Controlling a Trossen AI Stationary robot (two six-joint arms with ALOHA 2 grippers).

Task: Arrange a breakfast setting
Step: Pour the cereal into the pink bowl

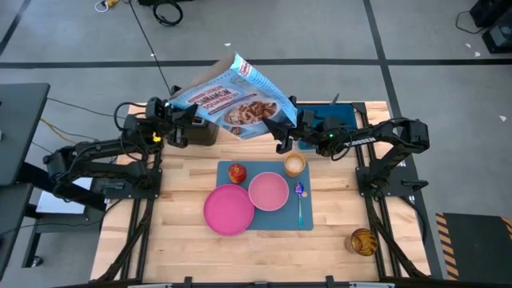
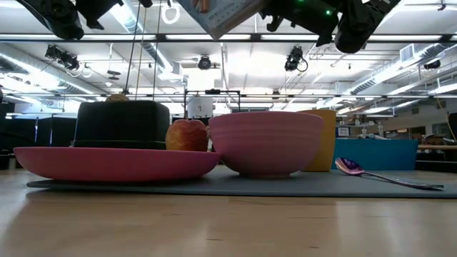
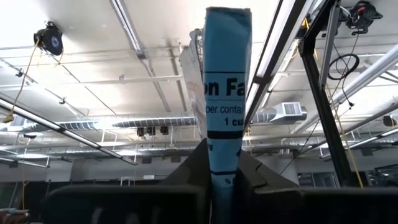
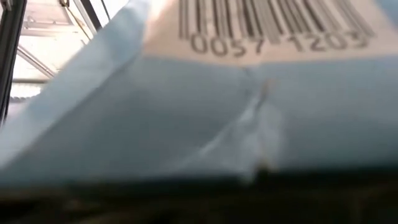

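A light blue cereal box (image 1: 236, 100) hangs tilted above the table's far side, its printed front facing up. My left gripper (image 3: 222, 155) is shut on the box's left end. My right gripper (image 1: 284, 138) stands at the box's right end, and the box's barcode bottom (image 4: 205, 112) fills its wrist view. Below, on the blue placemat (image 1: 308, 224), lie a flat pink plate (image 1: 228, 210), a pink bowl (image 1: 268, 190), a red apple (image 1: 237, 172), a tan cup (image 1: 295, 165) and a purple-headed spoon (image 1: 300, 200). My left gripper pinches the box between its two fingers, one on each wide face, with the narrow blue side panel (image 3: 225, 134) running up from between them. The fingers come slanting upward from the table's left. The box is lifted clear of the table and tilted.
A black toaster (image 1: 200, 132) stands at the far left under my left gripper. A deep blue tray (image 1: 340, 118) sits at the far right. A brown round thing (image 1: 362, 241) lies near the right front corner. Bare wood lies along the near edge.
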